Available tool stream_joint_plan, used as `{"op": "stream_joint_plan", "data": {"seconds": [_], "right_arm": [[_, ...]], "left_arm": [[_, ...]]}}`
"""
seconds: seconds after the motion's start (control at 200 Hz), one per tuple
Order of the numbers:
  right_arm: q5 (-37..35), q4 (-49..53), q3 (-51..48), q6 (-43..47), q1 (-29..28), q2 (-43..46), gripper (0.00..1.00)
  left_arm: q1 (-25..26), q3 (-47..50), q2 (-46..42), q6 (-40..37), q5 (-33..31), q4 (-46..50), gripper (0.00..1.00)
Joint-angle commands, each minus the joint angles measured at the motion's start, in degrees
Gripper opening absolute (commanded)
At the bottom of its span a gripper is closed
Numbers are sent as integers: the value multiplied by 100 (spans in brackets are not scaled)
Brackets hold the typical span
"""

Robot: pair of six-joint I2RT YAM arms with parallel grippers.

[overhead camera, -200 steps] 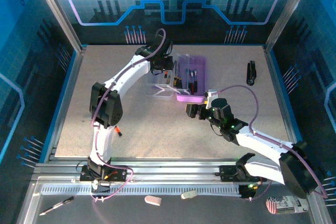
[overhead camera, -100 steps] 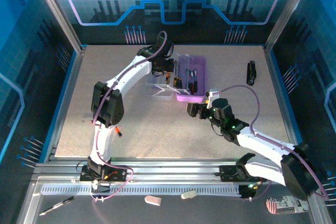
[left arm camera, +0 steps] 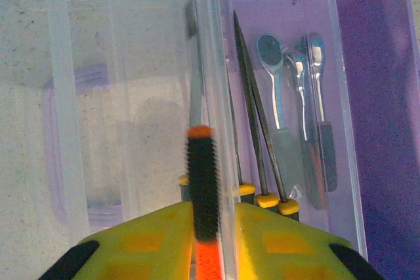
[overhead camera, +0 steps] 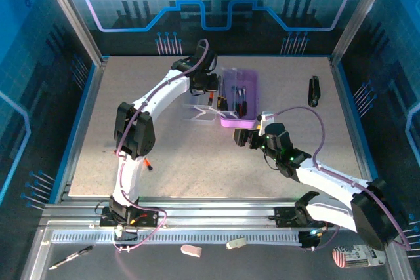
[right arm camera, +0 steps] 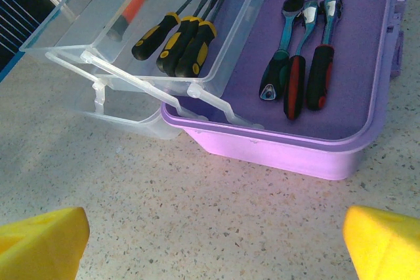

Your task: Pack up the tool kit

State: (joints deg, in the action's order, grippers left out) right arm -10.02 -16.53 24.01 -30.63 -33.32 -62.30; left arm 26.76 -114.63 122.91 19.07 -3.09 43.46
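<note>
Two pale oblong items [overhead camera: 191, 250] and one pen [overhead camera: 69, 258] lie on the near rail, off the bench [overhead camera: 190, 175]. One small orange-and-black item [overhead camera: 149, 163] lies on the bench beside the left arm; it is too small to identify.

Right end effector [overhead camera: 241, 140]: low over the bench, just in front of the tool kit [overhead camera: 248, 93]. Its two yellow fingers [right arm camera: 39, 237] stand wide apart with nothing between them.

The tool kit sits mid-bench with its lid open. Contents, counted:
- purple base [right arm camera: 282, 152]: three chrome-headed tools [right arm camera: 294, 86], two with black-and-red handles and one with a black-and-teal handle, side by side;
- raised clear tray [right arm camera: 216, 63]: three black-yellow screwdrivers [right arm camera: 177, 39], side by side, shafts pointing away from the right arm.

Left end effector [left arm camera: 211, 218]: over the far left part of the tray. One orange-ended screwdriver [left arm camera: 202, 181] with a black ribbed grip lies between its two fingers. Whether the fingers clamp it or merely flank it cannot be told.

One black oblong object [overhead camera: 314, 90] lies toward the far right corner of the bench, well apart from the kit.
</note>
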Motion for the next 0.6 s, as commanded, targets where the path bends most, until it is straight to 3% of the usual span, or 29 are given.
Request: {"op": "stream_joint_plan", "data": {"seconds": [0.0, 0.195, 0.44, 0.595], "right_arm": [[-24, -43, 34, -36, 43, 3, 100], [57, -122, 18, -6, 45, -10, 100], [70, -114, 47, -15, 44, -95, 100], [87, -114, 66, -38, 45, -141, 100]], "left_arm": [[22, -123, 58, -100, 118, 127, 26], [31, -166, -85, -207, 105, 149, 31], [31, -119, -590, -283, -110, 154, 45], [23, 677, -1338, -90, -452, -276, 53]]}}
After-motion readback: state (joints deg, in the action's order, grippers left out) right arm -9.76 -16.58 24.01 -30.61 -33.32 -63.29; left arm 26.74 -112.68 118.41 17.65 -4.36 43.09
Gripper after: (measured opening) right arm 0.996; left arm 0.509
